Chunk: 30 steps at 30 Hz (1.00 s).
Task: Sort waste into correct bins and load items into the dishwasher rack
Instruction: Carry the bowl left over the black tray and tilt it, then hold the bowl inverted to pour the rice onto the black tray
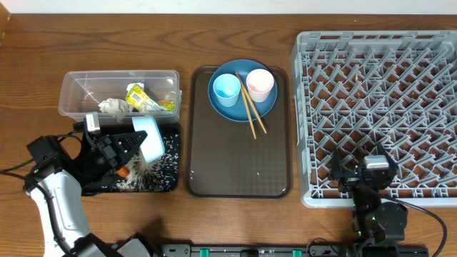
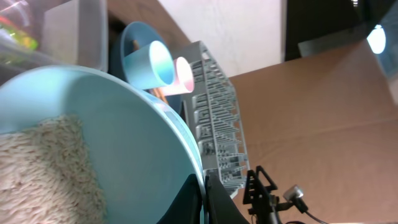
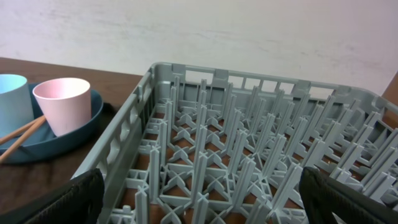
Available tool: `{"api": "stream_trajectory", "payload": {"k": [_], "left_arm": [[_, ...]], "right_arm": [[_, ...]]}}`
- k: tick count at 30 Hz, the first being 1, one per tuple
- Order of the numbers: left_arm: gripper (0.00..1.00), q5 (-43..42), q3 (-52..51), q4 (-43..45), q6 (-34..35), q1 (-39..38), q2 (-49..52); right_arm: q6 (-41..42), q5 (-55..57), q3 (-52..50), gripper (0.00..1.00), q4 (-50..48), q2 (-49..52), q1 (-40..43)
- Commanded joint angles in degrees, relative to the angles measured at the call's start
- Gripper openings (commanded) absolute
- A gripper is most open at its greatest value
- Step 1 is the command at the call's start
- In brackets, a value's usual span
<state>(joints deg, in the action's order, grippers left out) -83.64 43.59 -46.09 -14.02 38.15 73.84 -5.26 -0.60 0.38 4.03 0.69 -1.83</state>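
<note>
On the brown wooden desk (image 1: 235,28), the left gripper (image 1: 130,146) is clamping the tilted white-blue bowl (image 1: 151,137) over the black tray (image 1: 174,187) at near left. The right gripper (image 1: 363,170) is gaping open at the grey dishwasher rack (image 1: 378,93)'s near edge, a white wall (image 3: 249,31) standing behind.

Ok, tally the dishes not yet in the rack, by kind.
plate: 1
cups: 2, light blue cup and pink cup
bowl: 1
chopsticks: 2
Total: 6
</note>
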Motion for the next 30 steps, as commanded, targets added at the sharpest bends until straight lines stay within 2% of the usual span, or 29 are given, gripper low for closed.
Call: {"api": "stream_trajectory", "payload": {"k": [1, 7, 21, 30], "left_arm": [[0.06, -5.03, -0.31, 0.07, -2.03, 0.33, 0.11], [0.06, -6.49, -0.31, -0.85, -1.97, 1.6, 0.11], [0.06, -6.51, -0.31, -9.18, -2.01, 9.38, 0.11], [0.06, -6.51, -0.31, -15.56, -2.01, 9.73, 0.11]], "right_arm": [[-0.59, 0.15, -0.07, 0.99, 0.26, -0.02, 0.37], [-0.61, 0.15, -0.07, 0.99, 0.24, -0.02, 0.37], [-0.59, 0.15, -0.07, 0.99, 0.26, -0.02, 0.37], [-0.59, 0.15, -0.07, 0.99, 0.26, -0.02, 0.37]]}}
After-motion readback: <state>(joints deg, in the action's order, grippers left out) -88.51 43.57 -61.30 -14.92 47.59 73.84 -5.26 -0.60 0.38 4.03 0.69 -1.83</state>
